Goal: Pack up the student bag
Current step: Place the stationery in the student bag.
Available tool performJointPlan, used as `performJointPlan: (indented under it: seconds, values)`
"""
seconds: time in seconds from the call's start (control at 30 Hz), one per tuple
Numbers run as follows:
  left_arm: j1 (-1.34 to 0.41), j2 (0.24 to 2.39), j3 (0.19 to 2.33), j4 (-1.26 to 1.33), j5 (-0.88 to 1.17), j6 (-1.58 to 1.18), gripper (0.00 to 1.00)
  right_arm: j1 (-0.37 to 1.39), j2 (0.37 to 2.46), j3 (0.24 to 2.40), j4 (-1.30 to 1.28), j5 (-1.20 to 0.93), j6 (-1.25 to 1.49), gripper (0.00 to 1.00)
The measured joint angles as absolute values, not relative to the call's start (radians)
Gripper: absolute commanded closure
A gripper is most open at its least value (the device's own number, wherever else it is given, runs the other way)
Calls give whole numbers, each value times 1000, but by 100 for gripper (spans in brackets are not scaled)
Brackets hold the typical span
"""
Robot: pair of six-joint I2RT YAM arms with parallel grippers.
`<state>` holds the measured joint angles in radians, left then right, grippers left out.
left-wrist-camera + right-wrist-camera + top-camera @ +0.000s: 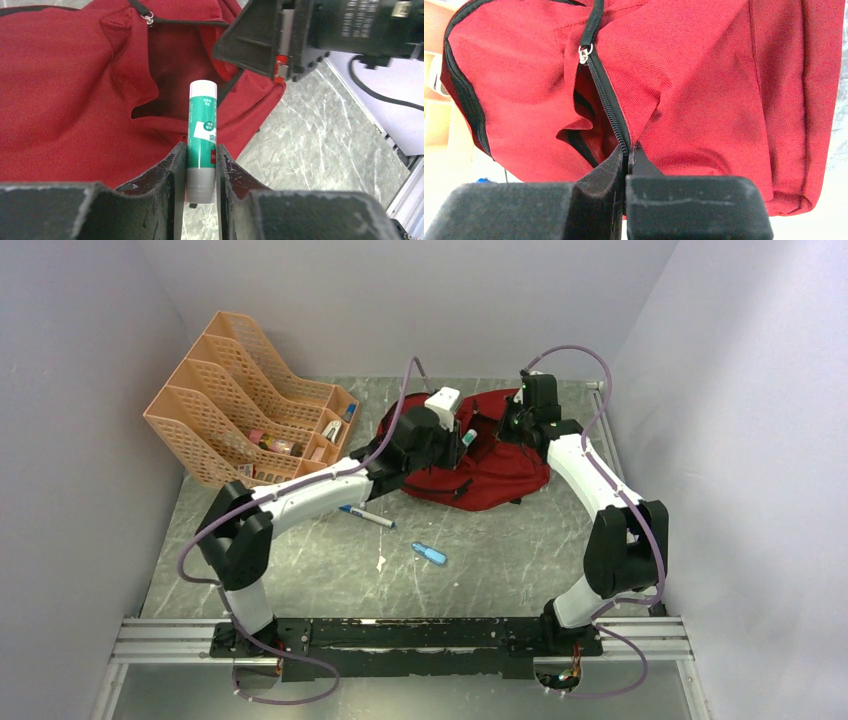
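Note:
The student bag (pixel 500 468), dark red with black zippers, lies at the back of the table. My left gripper (pixel 201 150) is shut on a green glue stick (pixel 202 127) with a white cap and grey base. It holds the stick upright just in front of the bag's gaping pocket opening (pixel 165 75). My right gripper (pixel 629 152) is shut on the bag's zipper edge (pixel 606 100), pinching the fabric beside the opening; the zipper pull (pixel 584 52) hangs above it. In the top view the left gripper (pixel 466 443) and the right gripper (pixel 512 426) meet over the bag.
An orange mesh file organiser (pixel 250 400) holding small items stands at the back left. A blue-capped marker (pixel 366 516) and a small blue object (pixel 430 554) lie on the marble table in front of the bag. Walls close in on three sides.

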<state>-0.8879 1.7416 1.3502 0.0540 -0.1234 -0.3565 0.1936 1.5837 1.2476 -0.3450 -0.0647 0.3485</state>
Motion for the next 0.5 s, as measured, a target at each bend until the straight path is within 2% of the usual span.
performJointPlan:
  seconds: [0.5]
  values:
    - [-811,2025,1602,-128,46,-389,95,218,1584,1257,-349,-52,343,100]
